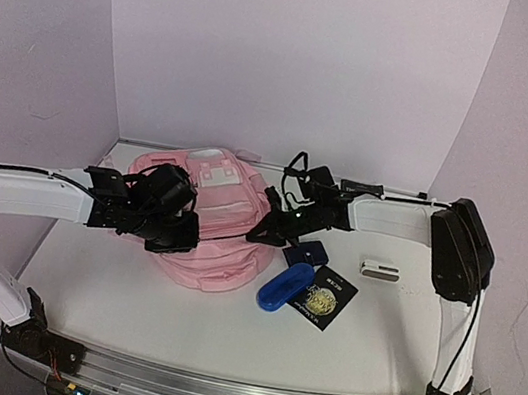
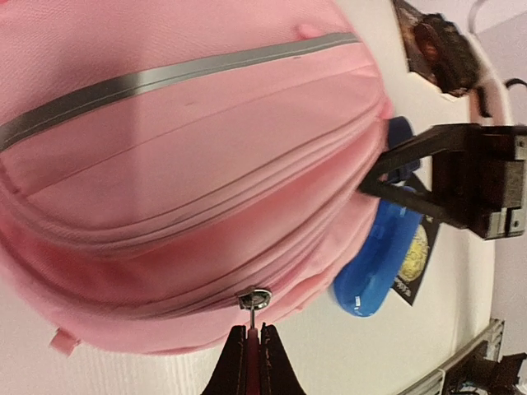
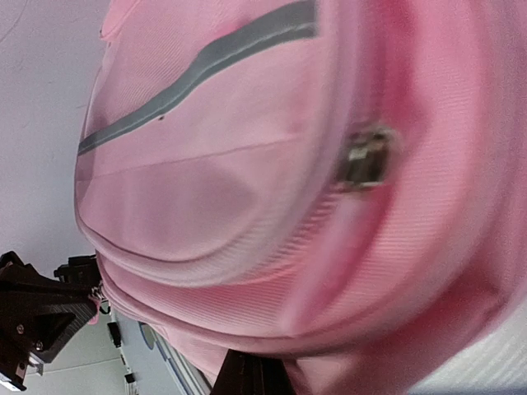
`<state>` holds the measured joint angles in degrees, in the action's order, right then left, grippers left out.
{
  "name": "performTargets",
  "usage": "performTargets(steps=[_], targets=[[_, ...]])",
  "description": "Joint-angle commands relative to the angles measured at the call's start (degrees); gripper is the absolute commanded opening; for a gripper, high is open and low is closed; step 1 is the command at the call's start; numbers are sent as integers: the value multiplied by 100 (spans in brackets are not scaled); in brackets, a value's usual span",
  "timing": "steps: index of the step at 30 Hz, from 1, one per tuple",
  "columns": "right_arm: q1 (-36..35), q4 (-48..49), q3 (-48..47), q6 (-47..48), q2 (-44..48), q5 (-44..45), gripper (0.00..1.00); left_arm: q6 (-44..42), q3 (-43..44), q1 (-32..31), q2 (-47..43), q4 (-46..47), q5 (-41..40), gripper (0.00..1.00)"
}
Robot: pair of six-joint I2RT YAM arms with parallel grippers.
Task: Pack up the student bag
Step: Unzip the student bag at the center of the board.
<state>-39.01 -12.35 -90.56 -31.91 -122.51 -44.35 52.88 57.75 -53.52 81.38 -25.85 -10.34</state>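
Note:
The student bag (image 1: 210, 219), a soft pink backpack with a grey stripe, lies flat at the back left of the table. My left gripper (image 2: 253, 355) is shut on the pink pull tab of a metal zip slider (image 2: 255, 298) at the bag's near left edge. My right gripper (image 3: 255, 370) sits shut at the bag's right side, its tips buried in a fold of pink fabric. From the left wrist view, the right gripper (image 2: 370, 183) pinches the bag's edge. A second metal slider (image 3: 366, 156) shows on the seam.
A blue oval case (image 1: 284, 287) lies just right of the bag, with a small dark blue box (image 1: 305, 255) behind it. A black booklet with a gold emblem (image 1: 326, 297) lies beside it, and a small white object (image 1: 380, 270) farther right. Walls close off the back and sides.

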Motion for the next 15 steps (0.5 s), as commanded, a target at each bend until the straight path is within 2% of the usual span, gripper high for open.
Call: performTargets(steps=[1,4,7,10,12,14,15], targets=[[352,193,115,249,454,723,0,673,334,99,-346,-1572,-856,0],[396,164,106,370,498,707,0,663,272,286,-400,-1721,-682,0],[384,175,12,422,475,257,3,263,39,307,-458,-885,-74,0],[273,256,14,282,492,-80,41,-42,-36,295,-383,-201,523,0],[151,313,32,297,515,-5,61,-162,22,272,-315,-76,654,0],[74,338,-43,311,434,77,68,-248,82,246,-272,-8,700,0],[54,339,-117,295,346,118,69,-280,93,237,-262,24,727,0]])
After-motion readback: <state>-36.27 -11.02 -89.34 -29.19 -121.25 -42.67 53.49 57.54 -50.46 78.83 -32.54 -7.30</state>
